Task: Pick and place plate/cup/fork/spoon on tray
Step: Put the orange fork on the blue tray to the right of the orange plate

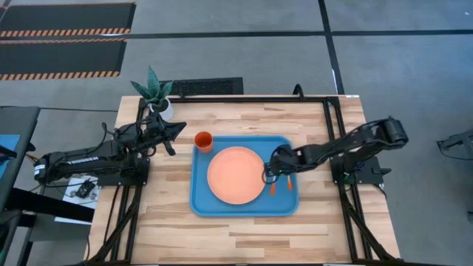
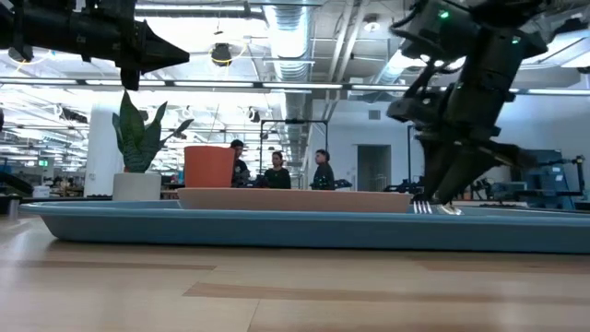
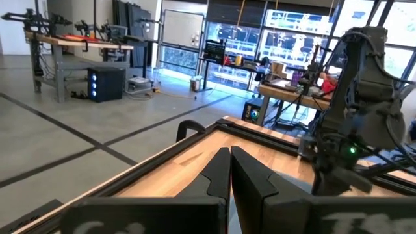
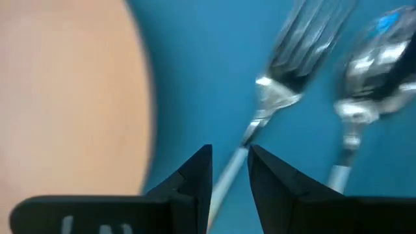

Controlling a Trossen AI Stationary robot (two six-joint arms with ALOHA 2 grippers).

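A light wooden table (image 1: pixel 244 222) with a black frame carries the things. Directly on it lies the light-blue tray (image 1: pixel 203 201), near the middle, with its long sides running across the table. A white pot with a green spiky plant (image 1: pixel 157 94) stands at the far left corner.

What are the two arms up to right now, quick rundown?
Right gripper low on tray, part open around fork handle. Spoon beside it, plate and cup already aboard. Left gripper shut, waiting by potted plant. Nothing blocking.
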